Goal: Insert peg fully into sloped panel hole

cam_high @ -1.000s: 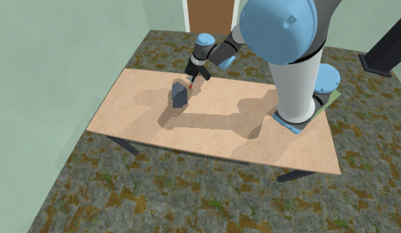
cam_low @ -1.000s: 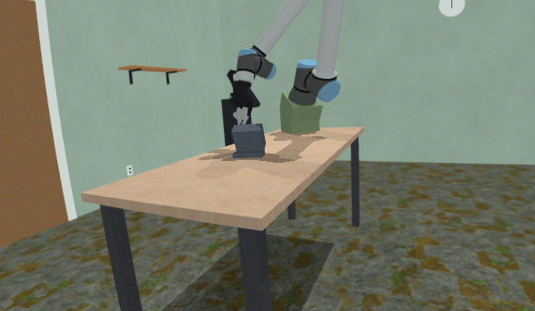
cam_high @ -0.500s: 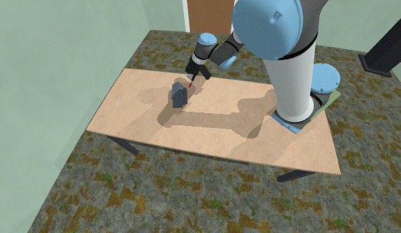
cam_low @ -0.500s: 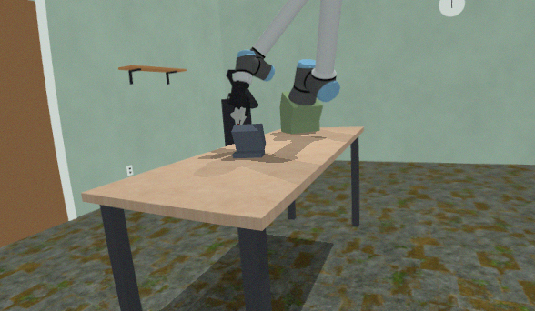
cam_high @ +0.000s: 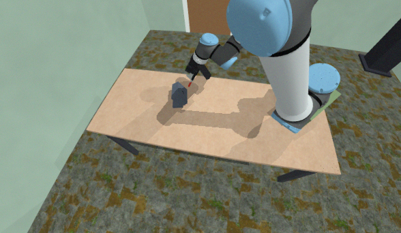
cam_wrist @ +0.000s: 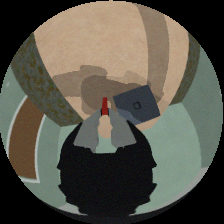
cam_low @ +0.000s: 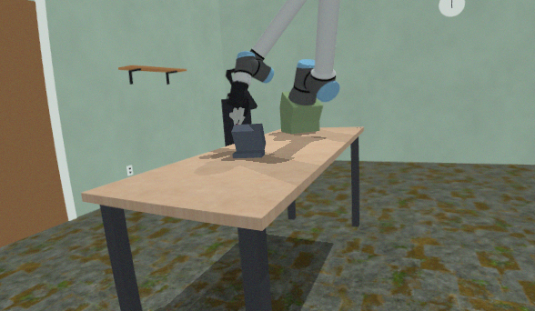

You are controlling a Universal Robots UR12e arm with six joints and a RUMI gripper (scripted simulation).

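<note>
My gripper (cam_high: 192,78) is shut on a thin red peg (cam_high: 189,83) that sticks out past the fingertips. It hangs just above and behind the dark grey block with the sloped panel (cam_high: 179,96) on the wooden table. In the wrist view the red peg (cam_wrist: 104,106) points out between my grey fingers, and the sloped panel (cam_wrist: 137,105) lies to its right with a small square hole (cam_wrist: 136,105) in its middle. The peg tip is left of the hole, apart from it. In the exterior view the gripper (cam_low: 237,114) sits right above the block (cam_low: 248,141).
The arm's base (cam_high: 296,113) stands on a green mount (cam_low: 299,114) at the table's right end. The table edge runs close behind the block. A dark stand (cam_low: 227,121) is behind the table, and a brown door (cam_high: 211,6) is beyond it.
</note>
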